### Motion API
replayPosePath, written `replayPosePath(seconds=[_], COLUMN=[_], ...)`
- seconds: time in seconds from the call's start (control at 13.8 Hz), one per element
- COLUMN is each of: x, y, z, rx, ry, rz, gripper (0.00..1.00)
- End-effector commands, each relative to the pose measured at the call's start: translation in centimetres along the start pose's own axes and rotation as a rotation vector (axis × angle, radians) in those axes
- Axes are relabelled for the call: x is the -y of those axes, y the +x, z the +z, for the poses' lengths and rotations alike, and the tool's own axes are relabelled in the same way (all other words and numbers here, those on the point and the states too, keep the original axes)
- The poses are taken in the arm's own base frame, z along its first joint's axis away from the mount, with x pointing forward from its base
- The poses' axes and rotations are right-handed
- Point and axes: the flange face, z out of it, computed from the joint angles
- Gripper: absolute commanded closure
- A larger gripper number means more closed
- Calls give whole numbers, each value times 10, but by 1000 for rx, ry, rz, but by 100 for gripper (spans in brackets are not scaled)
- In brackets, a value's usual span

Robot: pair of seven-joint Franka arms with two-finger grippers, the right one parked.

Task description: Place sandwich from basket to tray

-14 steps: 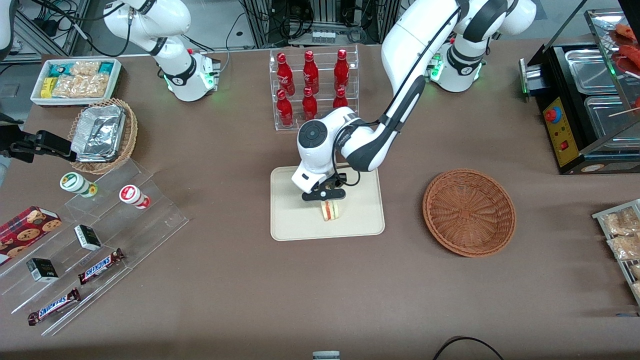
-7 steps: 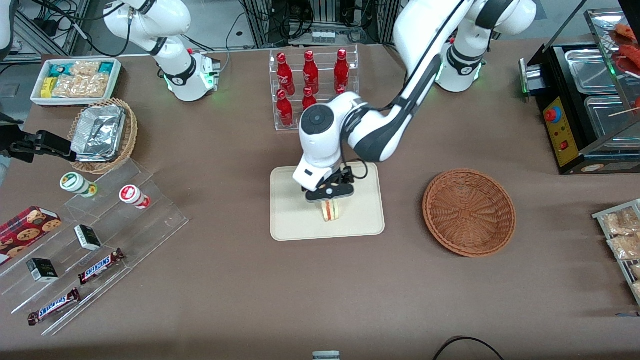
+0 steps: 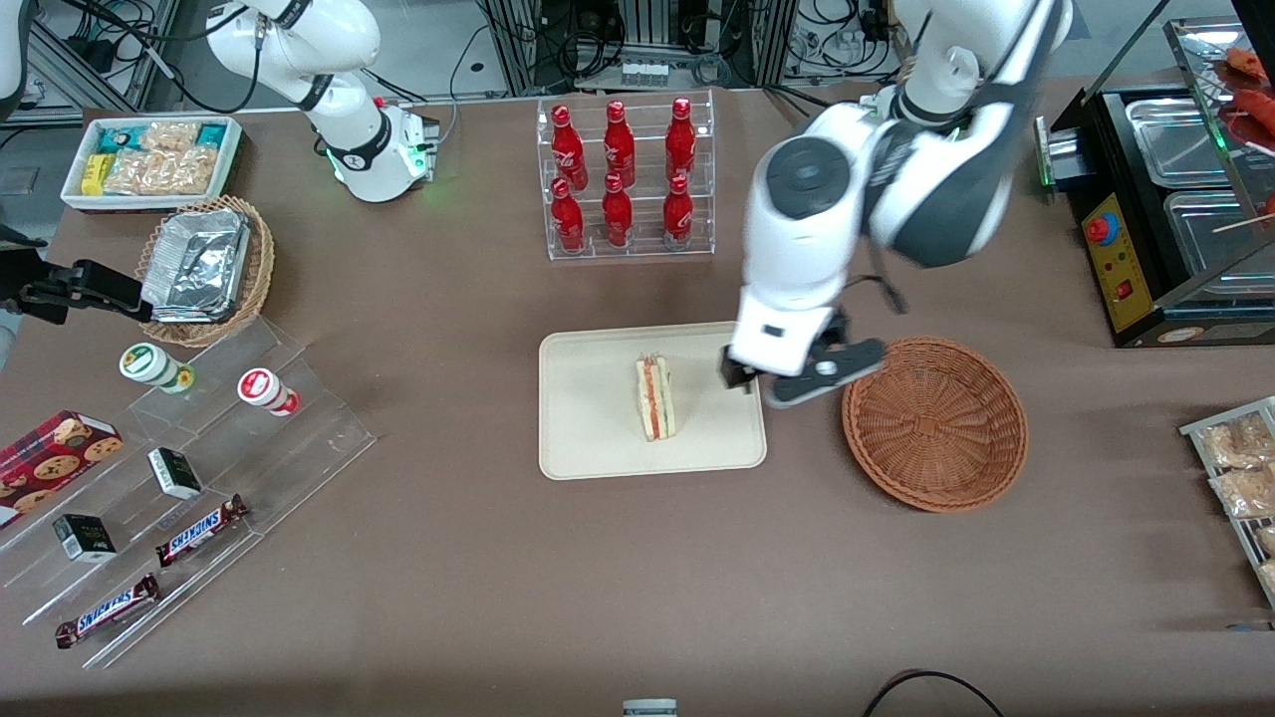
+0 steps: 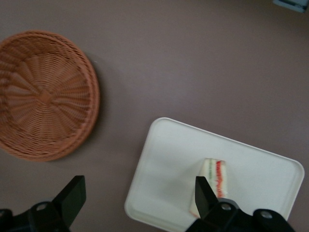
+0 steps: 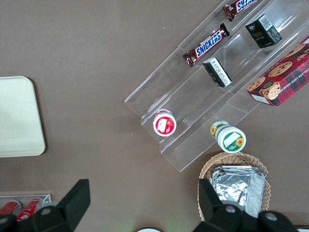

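Front view: your sandwich point(image 3: 655, 398) stands on the tray point(image 3: 588, 418); jaws spread wide and empty, the gripper point(image 3: 787, 383) raised between tray and basket point(image 3: 934, 423), apart from it.

Shop goods around the brown table point(image 3: 478, 597)

A clear rack point(image 3: 628, 244) holds six red bottles point(image 3: 618, 209). Toward the parked arm's end are a white bin point(image 3: 75, 194) of snack packets, a tan basket point(image 3: 261, 261) of foil containers point(image 3: 196, 261), and a stepped clear stand point(image 3: 299, 438) with two cups point(image 3: 267, 391), small black boxes point(image 3: 174, 472), Snickers bars point(image 3: 201, 529) and a cookie box point(image 3: 50, 460). A black food warmer point(image 3: 1121, 249) stands toward the working arm's end, with bagged snacks point(image 3: 1235, 468) nearer the camera.
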Motion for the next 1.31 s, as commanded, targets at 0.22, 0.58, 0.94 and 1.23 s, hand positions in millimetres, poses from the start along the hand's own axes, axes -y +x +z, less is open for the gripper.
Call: replayPosePath(seconds=[0.22,0.58,0.94,1.23], x=[135,223,278,285], y=[37,62,87,95], z=[-56,-75,-83,-90], rx=[95,110,103,91], ry=[-26,-54,-74,-62], rz=[128,229,304,311], gripper=[0,0,0,0])
